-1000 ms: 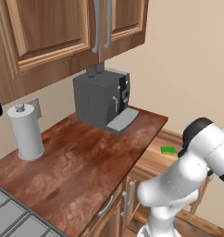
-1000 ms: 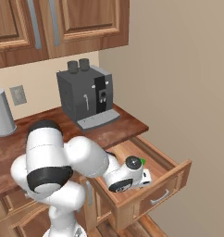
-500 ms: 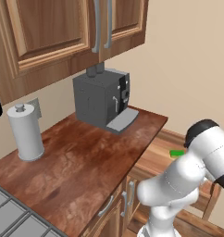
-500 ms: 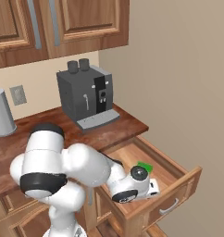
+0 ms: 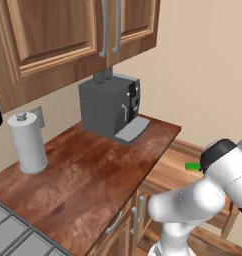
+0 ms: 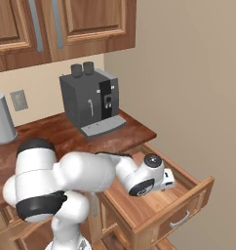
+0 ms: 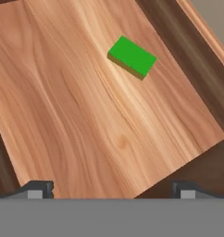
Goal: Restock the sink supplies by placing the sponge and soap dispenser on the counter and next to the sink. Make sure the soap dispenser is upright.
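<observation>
The sponge (image 7: 132,57) lies flat on the wooden floor of an open drawer (image 7: 86,115), ahead of the claw (image 7: 111,189) and a little to one side of its line, well apart from the tips. It sits near one drawer wall, not touching it as far as the hand view shows, so there seems room for a finger on either long side. In the left base view it shows as a green sliver (image 5: 193,166) just beside the arm's dark elbow.

The claw hangs over the drawer with its jaws spread wide and nothing between them; both tips stand at the outer corners of the hand view. That spread suits a flat block: by my judgement the hand is being lined up above the sponge for a descent, and has yet to centre on it.

Behind the claw, up and away from the drawer, runs the counter (image 5: 93,175), carrying a coffee machine (image 5: 110,106) and a paper towel roll (image 5: 26,142). The drawer (image 6: 154,205) juts out below the counter's end. The sink and soap dispenser are not something I can place from here.
</observation>
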